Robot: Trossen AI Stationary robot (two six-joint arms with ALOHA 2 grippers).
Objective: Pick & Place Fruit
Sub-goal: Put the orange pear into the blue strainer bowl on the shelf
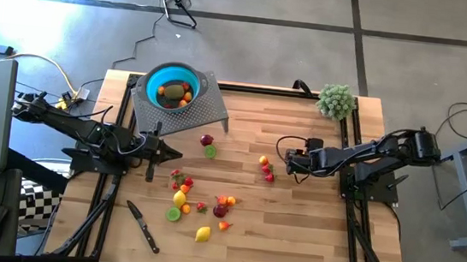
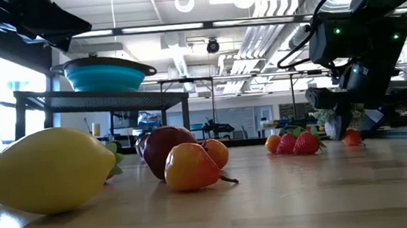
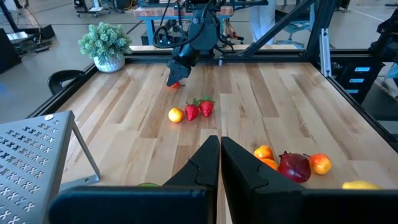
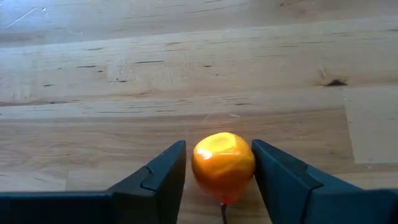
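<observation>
Small toy fruits lie scattered on the wooden table: a loose cluster near the middle front, and two strawberries with an orange one at centre right. My right gripper slants down at the table, its fingers close on either side of a small orange-red fruit that rests on the wood. The same fruit shows under that gripper in the left wrist view. My left gripper hovers shut and empty over the table's left side. A teal bowl with a few fruits in it sits on a perforated grey stand. My right gripper comes at the orange-red fruit slanting down from the table's right, one finger on each side of it. A thin gap shows at one finger. The other finger stands against the fruit's side; whether it touches, I cannot tell. The fruit sits on the table.
A black-handled knife lies near the front left. A fuzzy green plant ball stands at the far right corner. A maroon fruit and a lime one lie just in front of the stand. Bare wood lies at the front right.
</observation>
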